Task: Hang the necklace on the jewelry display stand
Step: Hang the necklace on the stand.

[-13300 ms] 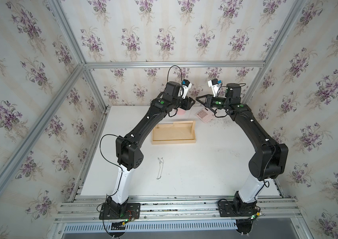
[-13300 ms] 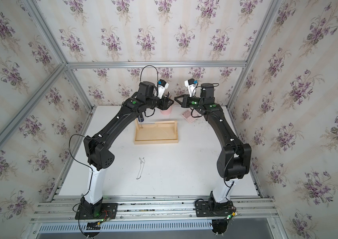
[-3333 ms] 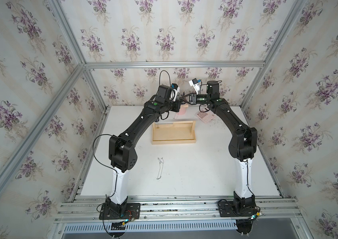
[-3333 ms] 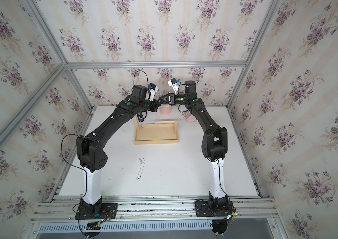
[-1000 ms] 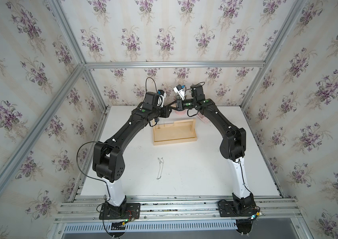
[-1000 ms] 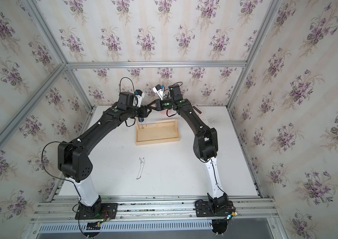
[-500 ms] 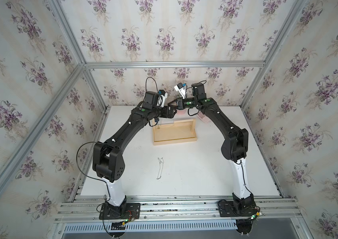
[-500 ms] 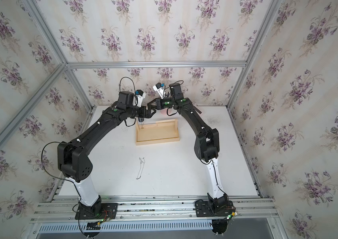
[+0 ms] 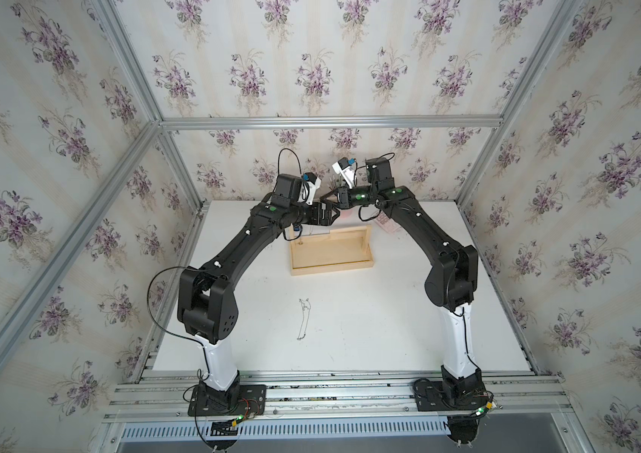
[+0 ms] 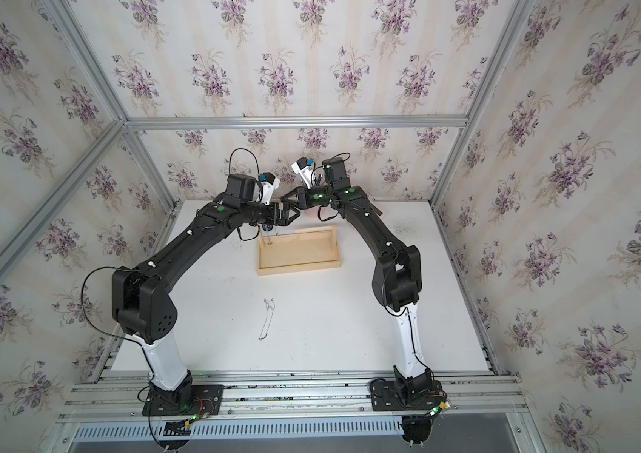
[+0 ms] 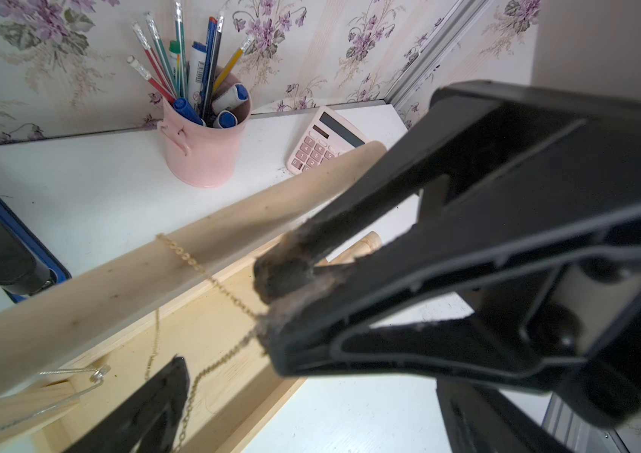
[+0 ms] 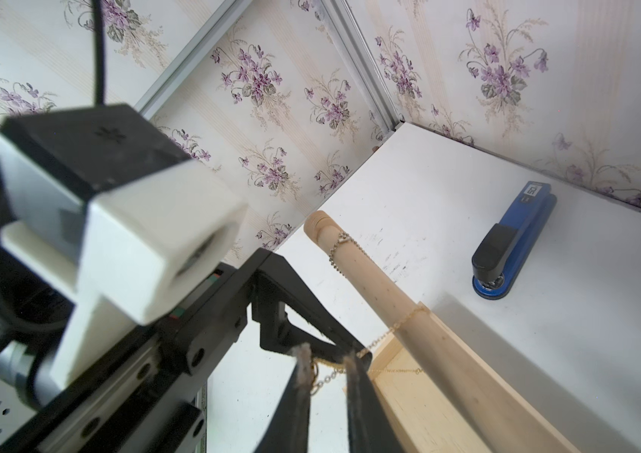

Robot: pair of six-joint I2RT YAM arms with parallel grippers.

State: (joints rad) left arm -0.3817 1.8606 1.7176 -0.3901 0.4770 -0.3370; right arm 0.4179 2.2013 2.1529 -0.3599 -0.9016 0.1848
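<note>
Find the gold necklace (image 11: 179, 253) already draped over the top dowel bar (image 11: 87, 298) of the jewelry display stand (image 9: 330, 255), one run dropping toward the tray, the other drawn sideways into the right gripper (image 12: 328, 361), its fingers now slightly parted. See the left gripper (image 9: 332, 215) spread wide just beside it, holding nothing. Likely to go wrong: withdrawing the right gripper before the links are clear, dragging the necklace along the smooth round bar and off a free end; letting go with most of the length on one side, leaving the heavier run to pull the rest down into the tray; catching links on the frayed pads (image 11: 283, 274) at release; snagging the loop with the left gripper on retreat. Mind also the silver ball chain (image 12: 336, 247) near the bar's end, easily disturbed. Farther out, pink pen cup (image 11: 201, 153) and blue stapler (image 12: 511, 251) well clear; second thin chain (image 9: 303, 317) on the table (image 9: 389, 313), apart from the stand
</note>
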